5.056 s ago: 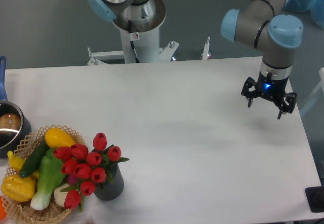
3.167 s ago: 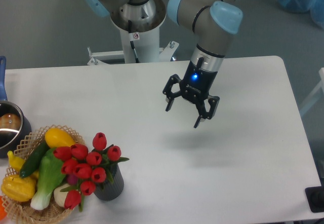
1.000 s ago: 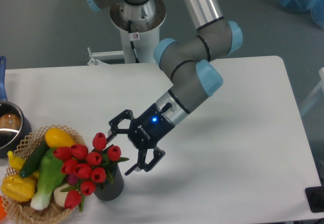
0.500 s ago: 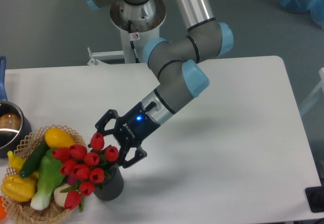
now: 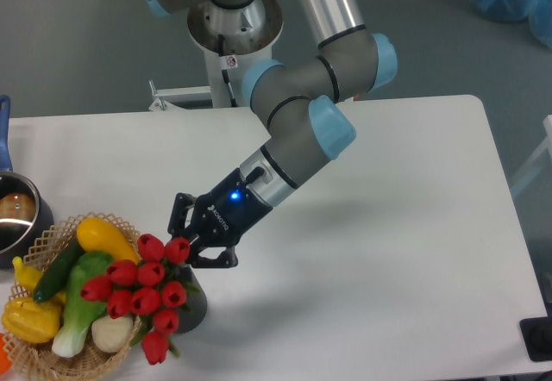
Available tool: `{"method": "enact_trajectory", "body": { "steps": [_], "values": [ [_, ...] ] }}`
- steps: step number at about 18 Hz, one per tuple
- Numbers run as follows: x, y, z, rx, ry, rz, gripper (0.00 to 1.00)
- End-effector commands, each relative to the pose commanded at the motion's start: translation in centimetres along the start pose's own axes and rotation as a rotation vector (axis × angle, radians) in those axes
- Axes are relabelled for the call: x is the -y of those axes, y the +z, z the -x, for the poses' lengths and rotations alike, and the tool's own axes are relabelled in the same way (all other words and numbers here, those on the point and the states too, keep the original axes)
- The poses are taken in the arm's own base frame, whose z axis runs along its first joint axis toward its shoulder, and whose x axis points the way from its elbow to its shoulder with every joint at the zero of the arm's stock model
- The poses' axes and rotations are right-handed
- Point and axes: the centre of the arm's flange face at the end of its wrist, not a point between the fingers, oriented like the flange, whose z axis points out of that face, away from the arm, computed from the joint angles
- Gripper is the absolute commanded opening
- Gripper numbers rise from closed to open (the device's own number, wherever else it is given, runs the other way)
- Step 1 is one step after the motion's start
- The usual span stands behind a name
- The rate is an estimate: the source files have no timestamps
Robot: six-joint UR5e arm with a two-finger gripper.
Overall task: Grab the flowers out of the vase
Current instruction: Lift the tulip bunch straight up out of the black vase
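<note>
The flowers [image 5: 145,293], a bunch of red tulip buds with green stems, lean to the lower left over the vase [image 5: 193,311]. Only a sliver of that dark grey vase shows at the table's front left, under the bunch. My gripper [image 5: 193,245] has come in low from the right, its fingers closed around the top right of the bunch where the stems gather. Two buds sit right at the fingertips. The stems inside the grip are hidden by the buds and fingers.
A wicker basket [image 5: 34,365] with yellow and green vegetables touches the bunch on its left. A shiny metal pot [image 5: 15,217] with a blue handle stands at the left edge. My arm's base [image 5: 231,49] rises behind the table's back edge.
My gripper swept in from the far right to the vase and its fingers closed on the bunch. The flowers have tipped down and to the left.
</note>
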Motion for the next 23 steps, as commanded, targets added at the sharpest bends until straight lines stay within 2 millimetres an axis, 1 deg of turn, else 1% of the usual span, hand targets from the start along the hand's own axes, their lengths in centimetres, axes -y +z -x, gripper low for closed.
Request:
{"method": "enact_trajectory", "body": {
  "steps": [7,11,13,15,20,22,23],
  "values": [
    [1.9,-2.6,-0.4,0.025,0.015,-0.046,0.00],
    [3.0,-5.1,-0.4,0.036,0.025,-0.116,0.00],
    [3.4,-5.5,-0.5,0.035,0.031,-0.132,0.00],
    [3.7,-6.6,-0.3,0.047,0.036,-0.151,0.00],
    [4.3,-7.7,-0.4,0.049,0.044,-0.184,0.00],
    [4.7,-8.8,-0.4,0.059,0.051,-0.200,0.00],
    [4.8,-8.8,-0.5,0.055,0.052,-0.208,0.00]
  ]
}}
